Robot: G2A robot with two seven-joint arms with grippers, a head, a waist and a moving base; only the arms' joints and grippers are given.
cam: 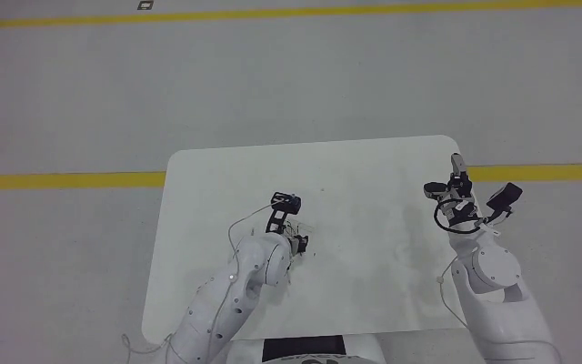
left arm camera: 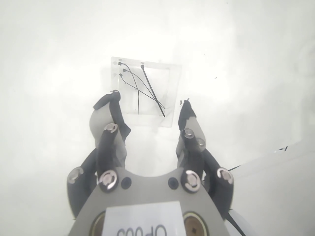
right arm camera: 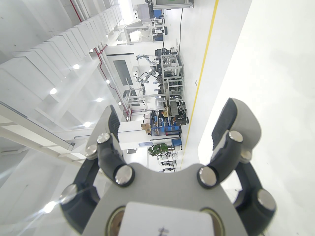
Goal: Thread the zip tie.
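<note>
While left fingers (left arm camera: 114, 108) gape, zip ties (left arm camera: 152, 90) in clear tray (left arm camera: 174, 84), just beyond.

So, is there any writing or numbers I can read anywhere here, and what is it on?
White paper label on the left end effector: upside down, cut off, unreadable.
White sticker on the right end effector: cropped mark, unreadable.
Small square floor marker: too small to read.

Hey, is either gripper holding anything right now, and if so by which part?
Nothing is held. The left gripper is open over the clear tray of zip ties, gripping none; the right gripper is open and empty.
</note>
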